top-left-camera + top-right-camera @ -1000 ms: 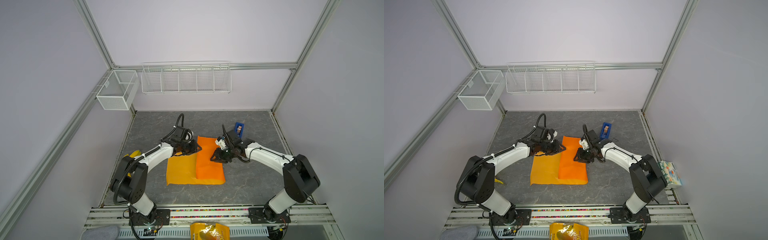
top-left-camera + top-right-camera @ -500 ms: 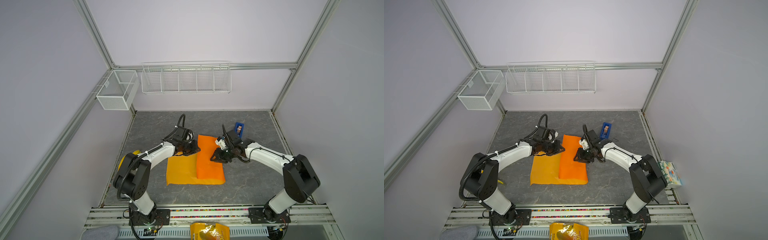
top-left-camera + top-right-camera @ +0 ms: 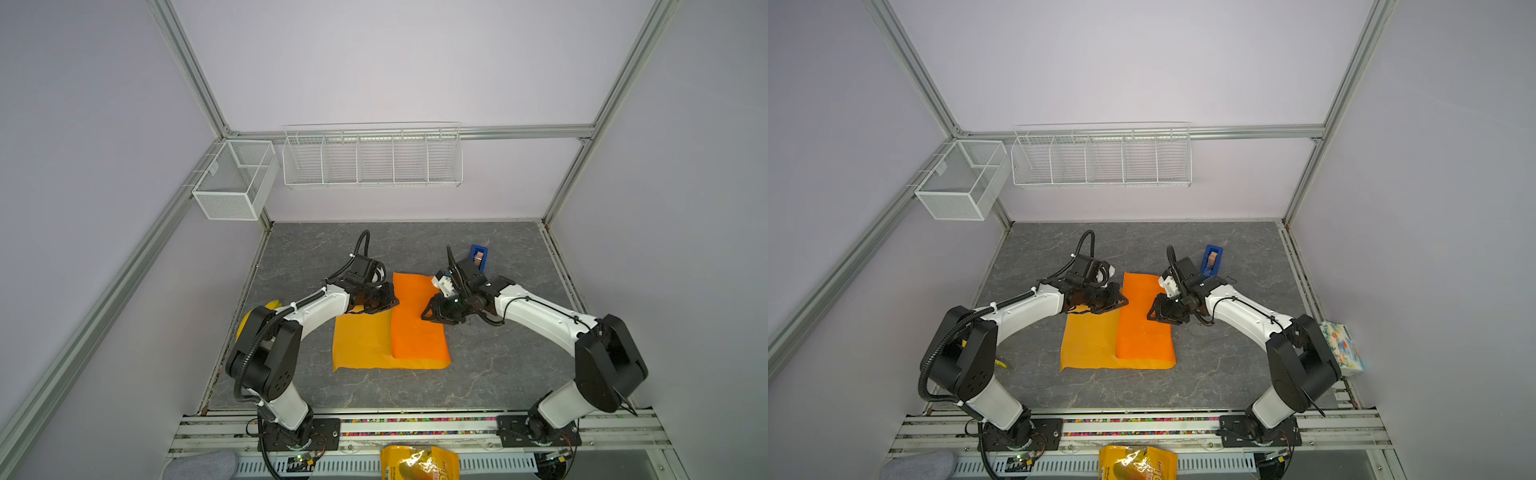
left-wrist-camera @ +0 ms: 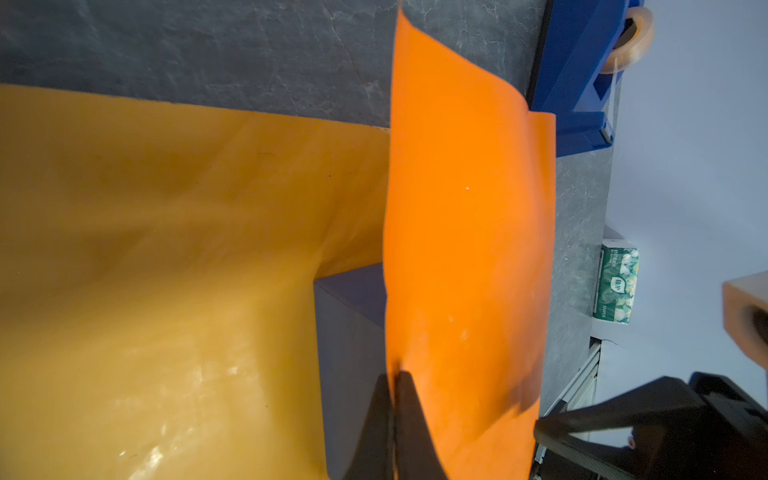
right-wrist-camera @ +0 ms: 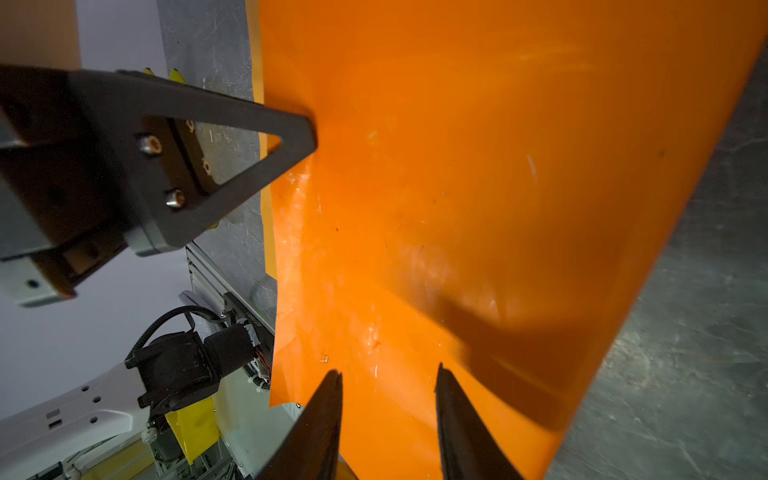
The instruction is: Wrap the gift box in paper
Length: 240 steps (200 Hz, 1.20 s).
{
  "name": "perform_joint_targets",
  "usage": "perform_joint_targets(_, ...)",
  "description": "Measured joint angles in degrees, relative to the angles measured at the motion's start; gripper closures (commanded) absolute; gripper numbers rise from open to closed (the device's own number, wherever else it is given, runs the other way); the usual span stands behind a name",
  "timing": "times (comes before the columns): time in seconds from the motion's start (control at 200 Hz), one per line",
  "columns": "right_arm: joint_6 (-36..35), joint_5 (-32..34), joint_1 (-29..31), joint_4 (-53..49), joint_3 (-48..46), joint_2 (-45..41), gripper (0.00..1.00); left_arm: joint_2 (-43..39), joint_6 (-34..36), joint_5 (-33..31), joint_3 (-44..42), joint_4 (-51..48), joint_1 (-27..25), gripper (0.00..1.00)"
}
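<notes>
The orange paper lies mid-table, and its right part is folded over leftward as a brighter flap in both top views. The navy gift box shows only in the left wrist view, tucked under that flap. In the top views the paper hides it. My left gripper is shut on the flap's free edge, right above the box's corner. My right gripper is open, and both of its fingertips sit over the middle of the flap.
A blue tape dispenser stands just behind the right wrist. A tissue pack lies at the right edge. Yellow bananas sit behind the left arm and a yellow snack bag lies past the front rail. Wire baskets hang on the back wall.
My left gripper has closed onto the edge of the flap. The jaws of my right gripper have widened a little over the flap. The paper has barely moved.
</notes>
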Motion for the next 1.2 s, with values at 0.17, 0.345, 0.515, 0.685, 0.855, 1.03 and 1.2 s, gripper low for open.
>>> perform_joint_targets(0.17,0.02,-0.2,0.0,0.87,-0.09,0.02,0.59,0.0,-0.02,0.22,-0.33,0.61,0.0,1.0)
perform_joint_targets(0.345,0.0,0.28,0.0,1.07,-0.55,2.25,0.61,0.0,-0.13,0.7,-0.79,1.7,0.11,0.97)
perform_joint_targets(0.515,0.0,-0.59,-0.26,2.01,-0.92,2.73,0.61,-0.9,-0.52,0.33,-1.25,1.31,0.11,0.78)
perform_joint_targets(0.685,0.0,-0.76,-0.26,2.36,-1.11,2.73,0.61,-4.33,-1.14,-0.11,-2.75,0.22,0.11,0.63)
perform_joint_targets(0.855,0.0,-0.81,-0.26,2.38,-1.11,2.73,0.61,-6.45,-1.62,1.22,-6.19,0.76,-0.09,0.64)
perform_joint_targets(1.03,0.0,-0.81,-0.26,2.36,-1.11,2.69,0.61,-6.43,-2.64,2.29,-8.52,1.05,-1.51,0.85)
perform_joint_targets(1.2,0.0,-0.72,-0.26,2.32,-1.14,2.47,0.61,-7.32,-3.82,2.58,-9.25,2.51,-2.05,0.96)
